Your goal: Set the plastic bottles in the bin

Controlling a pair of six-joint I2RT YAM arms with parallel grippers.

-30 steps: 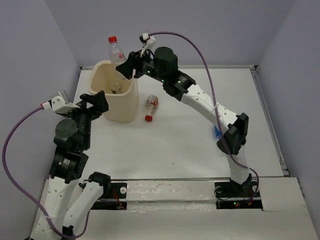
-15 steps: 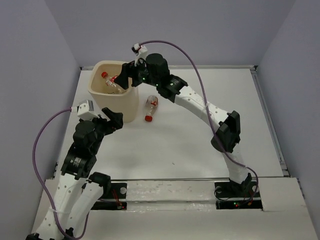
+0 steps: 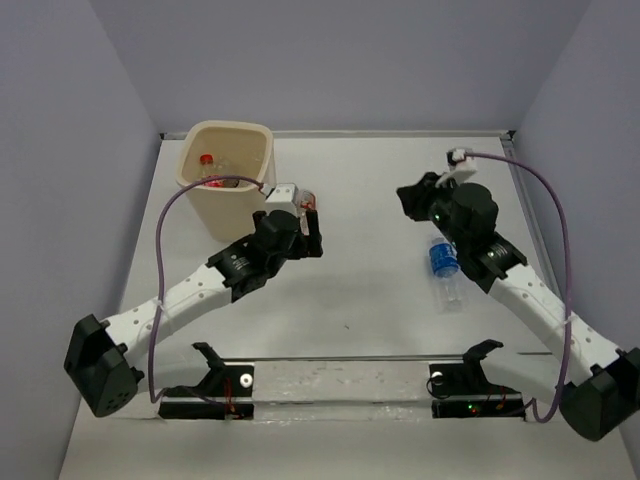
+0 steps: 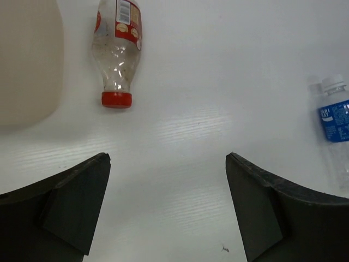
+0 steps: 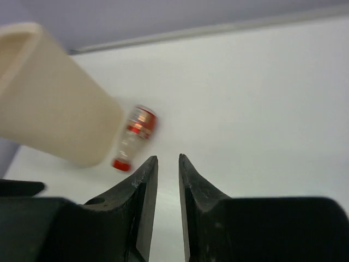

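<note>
Overhead and wrist views of a bottle-sorting task, partly done; the bin (image 3: 240,205) stands at the far left of the table (image 3: 350,290), and a red cap (image 3: 207,158) with some clear plastic shows inside its mouth, so at least one bottle is already in, though how many cannot be counted from here; two bottles lie outside it. The red-labelled bottle (image 4: 116,52) lies on its side just beside the bin, cap toward the left wrist camera, apart from the bin wall; the blue-labelled bottle (image 3: 445,262) lies on the right half of the table, well apart from the bin and close under the right forearm. The left gripper (image 4: 167,161) is spread wide and holds nothing, its fingers framing bare table just short of the red-labelled bottle; it looks placed to take that bottle. The right gripper (image 5: 168,159) is nearly closed, only a narrow slit between its fingers, and is likewise empty; it points across the table toward the bin rather than down at the blue-labelled bottle. By this reading the task is past its middle; two pick-ups and two drops into the bin are left, as far as the pictures show.
</note>
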